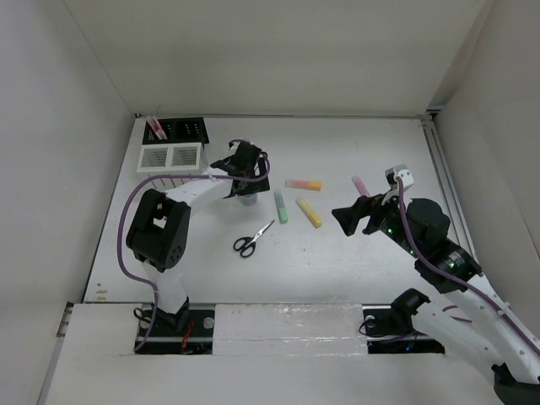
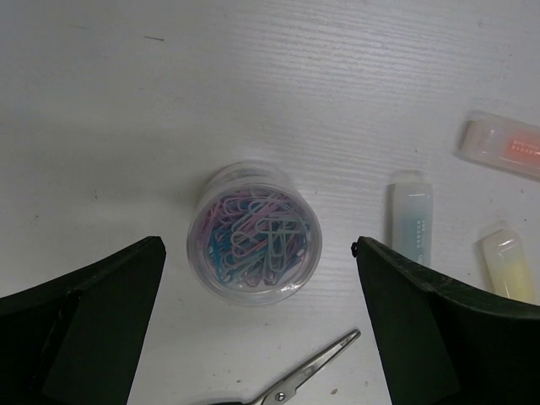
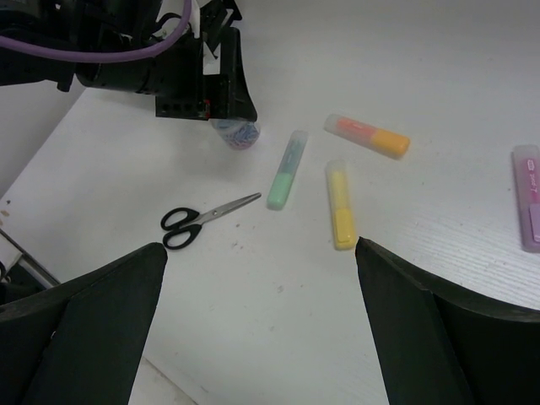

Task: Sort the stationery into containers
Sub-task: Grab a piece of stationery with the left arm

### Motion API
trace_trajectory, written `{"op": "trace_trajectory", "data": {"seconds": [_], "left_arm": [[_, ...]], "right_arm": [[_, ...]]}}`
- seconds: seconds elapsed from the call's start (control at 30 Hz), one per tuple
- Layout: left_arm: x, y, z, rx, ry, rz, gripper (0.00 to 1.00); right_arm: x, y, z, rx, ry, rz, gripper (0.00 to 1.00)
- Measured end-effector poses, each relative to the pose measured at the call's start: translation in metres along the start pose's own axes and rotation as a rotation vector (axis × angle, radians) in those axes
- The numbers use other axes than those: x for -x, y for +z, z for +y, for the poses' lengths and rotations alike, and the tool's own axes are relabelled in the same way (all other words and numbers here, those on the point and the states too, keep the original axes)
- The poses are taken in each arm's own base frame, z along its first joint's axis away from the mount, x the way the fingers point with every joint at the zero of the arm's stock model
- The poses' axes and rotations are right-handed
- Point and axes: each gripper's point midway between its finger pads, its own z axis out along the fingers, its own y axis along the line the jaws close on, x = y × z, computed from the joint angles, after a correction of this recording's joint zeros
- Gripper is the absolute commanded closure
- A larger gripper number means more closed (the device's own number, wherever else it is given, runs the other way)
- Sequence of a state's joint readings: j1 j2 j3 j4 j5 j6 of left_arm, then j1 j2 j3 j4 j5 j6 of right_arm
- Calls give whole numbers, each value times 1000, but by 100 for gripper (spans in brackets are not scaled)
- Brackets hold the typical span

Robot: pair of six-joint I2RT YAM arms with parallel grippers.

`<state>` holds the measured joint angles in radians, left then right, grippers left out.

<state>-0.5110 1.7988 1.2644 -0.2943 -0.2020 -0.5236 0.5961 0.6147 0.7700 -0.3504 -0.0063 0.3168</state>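
The small clear tub (image 2: 255,232), filled with coloured paper clips, is seen upright on the white bench (image 2: 126,101), left of centre. It is framed by the left pincer (image 2: 257,249), whose jaws are spread wide, one on each side. Bare bench shows between each finger and the tub's wall, so nothing is gripped or touched.

The black-handled scissors (image 1: 253,239) are laid flat nearer the arm bases. The green marker (image 1: 281,207) and yellow marker (image 1: 309,213) lie to the tub's right, with the orange marker (image 1: 304,185) beyond them. The pink marker (image 1: 360,185) is set well apart, near the right pincer (image 1: 354,215), which is held wide open and empty above the bench.

At the far left corner the white slatted organizer (image 1: 170,157) is placed against the black mesh holder (image 1: 187,129), at whose left end reddish pens (image 1: 155,128) are stood.
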Motion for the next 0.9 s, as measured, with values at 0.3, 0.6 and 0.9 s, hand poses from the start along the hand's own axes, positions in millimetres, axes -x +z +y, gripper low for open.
{"op": "trace_trajectory", "data": {"seconds": [0.3, 0.6, 0.9], "left_arm": [[-10, 12, 5, 33, -3, 27, 10], [-19, 25, 8, 63, -5, 58, 35], [-5, 17, 3, 76, -10, 60, 100]], "right_arm": [[-1, 0, 0, 1, 0, 2, 0], [-2, -2, 0, 3, 0, -5, 0], [0, -5, 0, 7, 0, -17, 0]]}}
